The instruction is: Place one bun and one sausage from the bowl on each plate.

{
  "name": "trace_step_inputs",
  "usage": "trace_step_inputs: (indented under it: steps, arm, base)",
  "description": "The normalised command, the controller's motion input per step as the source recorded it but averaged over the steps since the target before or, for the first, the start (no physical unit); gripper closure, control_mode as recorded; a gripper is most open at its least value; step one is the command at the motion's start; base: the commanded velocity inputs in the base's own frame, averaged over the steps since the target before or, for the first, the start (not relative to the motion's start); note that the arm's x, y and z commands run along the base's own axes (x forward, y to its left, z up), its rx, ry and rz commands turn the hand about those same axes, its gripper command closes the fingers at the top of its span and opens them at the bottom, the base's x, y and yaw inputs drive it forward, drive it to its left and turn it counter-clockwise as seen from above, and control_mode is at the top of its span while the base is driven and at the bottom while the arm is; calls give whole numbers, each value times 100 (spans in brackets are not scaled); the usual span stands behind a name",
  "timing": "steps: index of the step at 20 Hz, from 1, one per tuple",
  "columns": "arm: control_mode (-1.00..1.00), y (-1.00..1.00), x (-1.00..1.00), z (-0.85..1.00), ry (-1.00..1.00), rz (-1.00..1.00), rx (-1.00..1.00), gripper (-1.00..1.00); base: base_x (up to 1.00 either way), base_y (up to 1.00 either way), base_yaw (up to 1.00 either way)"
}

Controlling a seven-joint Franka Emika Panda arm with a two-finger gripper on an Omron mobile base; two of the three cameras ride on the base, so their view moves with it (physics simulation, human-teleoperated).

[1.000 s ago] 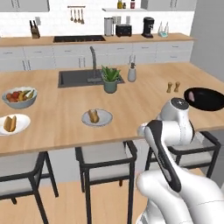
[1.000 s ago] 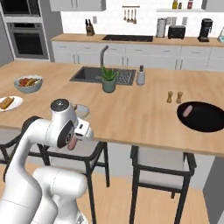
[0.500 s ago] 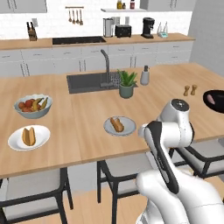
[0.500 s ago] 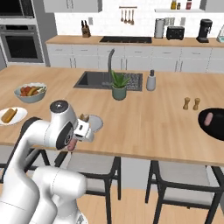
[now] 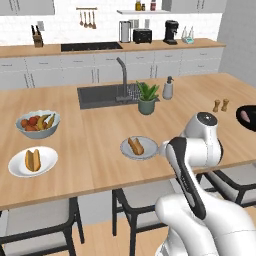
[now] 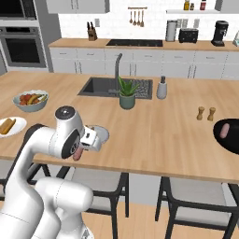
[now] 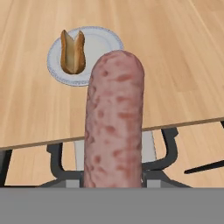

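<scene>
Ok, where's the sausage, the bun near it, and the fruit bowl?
sausage (image 7: 114, 118): hand view, middle of its speckled side.
bun (image 7: 72, 51): hand view, its right half, on the plate.
fruit bowl (image 5: 37, 131): left base view, front wall.

I face a long wooden table (image 5: 100, 150) with a dark sink (image 5: 102, 95) and a curved tap (image 5: 121, 75) set into it, a potted plant (image 5: 147, 97) beside them. Dark-framed stools (image 5: 35, 222) with pale seats are tucked under its near edge, over a light wooden floor (image 6: 140, 219). Behind, white cabinets (image 6: 154, 65) run under a wooden worktop, with a black oven (image 6: 21, 46) at one end. The back wall (image 6: 116, 23) is white tile, with hanging utensils (image 6: 135, 16).
</scene>
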Motion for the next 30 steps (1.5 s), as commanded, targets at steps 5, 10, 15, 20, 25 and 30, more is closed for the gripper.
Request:
trace_step_inputs:
  steps: [5, 10, 15, 20, 25, 30]
  arm:
    - [-100, 0, 26, 1, 0, 2, 0, 100]
    - [-100, 8, 86, 25, 1, 18, -8, 100]
    - [-100, 16, 100, -1, 11, 5, 5, 100]
    - [-100, 2, 100, -28, 31, 0, 0, 100]
    - [-100, -2, 75, -13, 24, 0, 0, 100]
    - [-100, 9, 61, -52, 3, 0, -1, 100]
  base:
    - [0, 0, 0]
    - [0, 0, 0]
    - [0, 0, 0]
    - [0, 0, 0]
    - [0, 0, 0]
    - [0, 0, 0]
